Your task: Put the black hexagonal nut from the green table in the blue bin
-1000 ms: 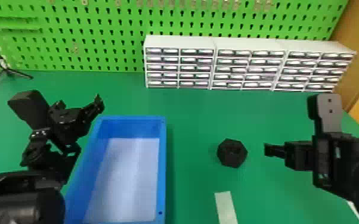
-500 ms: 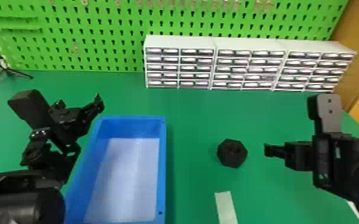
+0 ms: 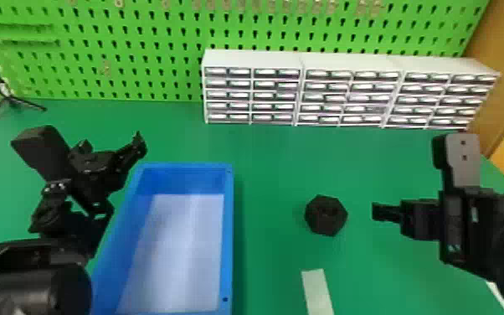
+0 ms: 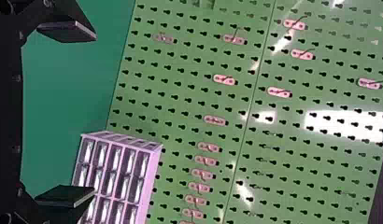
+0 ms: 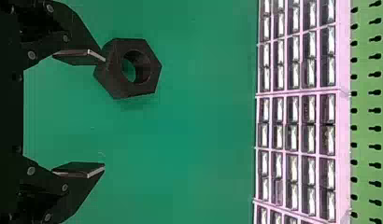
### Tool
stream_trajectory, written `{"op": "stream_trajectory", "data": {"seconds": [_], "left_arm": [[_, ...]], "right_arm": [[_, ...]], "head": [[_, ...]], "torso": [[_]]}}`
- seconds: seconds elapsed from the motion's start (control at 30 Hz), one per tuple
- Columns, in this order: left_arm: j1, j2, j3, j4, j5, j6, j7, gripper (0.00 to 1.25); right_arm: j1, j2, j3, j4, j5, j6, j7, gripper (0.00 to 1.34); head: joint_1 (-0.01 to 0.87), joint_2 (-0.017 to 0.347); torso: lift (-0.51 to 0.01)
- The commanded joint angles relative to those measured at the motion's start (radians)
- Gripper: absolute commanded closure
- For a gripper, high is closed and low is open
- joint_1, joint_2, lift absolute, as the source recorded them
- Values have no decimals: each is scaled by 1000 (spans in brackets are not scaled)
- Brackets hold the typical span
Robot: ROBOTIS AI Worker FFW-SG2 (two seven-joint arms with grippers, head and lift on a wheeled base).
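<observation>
Nut: the black hexagonal nut (image 3: 326,215) lies on the green table (image 3: 276,176), right of centre in the head view, hole upward; no marked long axis.
Nearer arm: the right; its gripper (image 5: 104,112) is open and empty, just right of the nut in the head view.
Offset: in the right wrist view the nut overlaps one finger's tip, off the line between the fingers; a shift toward the head view's left looks needed before closing.
Left gripper: parked at mid-left, fingers apart (image 4: 70,31), holding nothing.
Bin: the blue bin (image 3: 229,234), lower left of centre; its near side wall must be cleared.
Around: pale strip (image 3: 317,291) below the nut; drawer units (image 3: 347,60) at upper right.
</observation>
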Motion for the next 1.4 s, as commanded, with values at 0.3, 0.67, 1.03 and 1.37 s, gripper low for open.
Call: {"op": "stream_trajectory", "data": {"seconds": [0.3,0.67,1.03,1.37], "left_arm": [[-4,0,-5,2,-2,0,0,125],[-12,0,-15,6,-3,0,0,125],[-15,0,-21,12,-2,0,0,125],[-17,0,-25,15,-2,0,0,125]], "right_arm": [[-65,-13,15,100,-44,-7,0,455],[-135,-33,49,222,-61,-39,2,455],[-198,-54,98,370,-79,-115,2,456],[-267,-56,170,512,-99,-178,2,453]], "head": [[692,8],[692,8],[692,8],[692,8]], "torso": [[-97],[-97],[-97],[-97]]}}
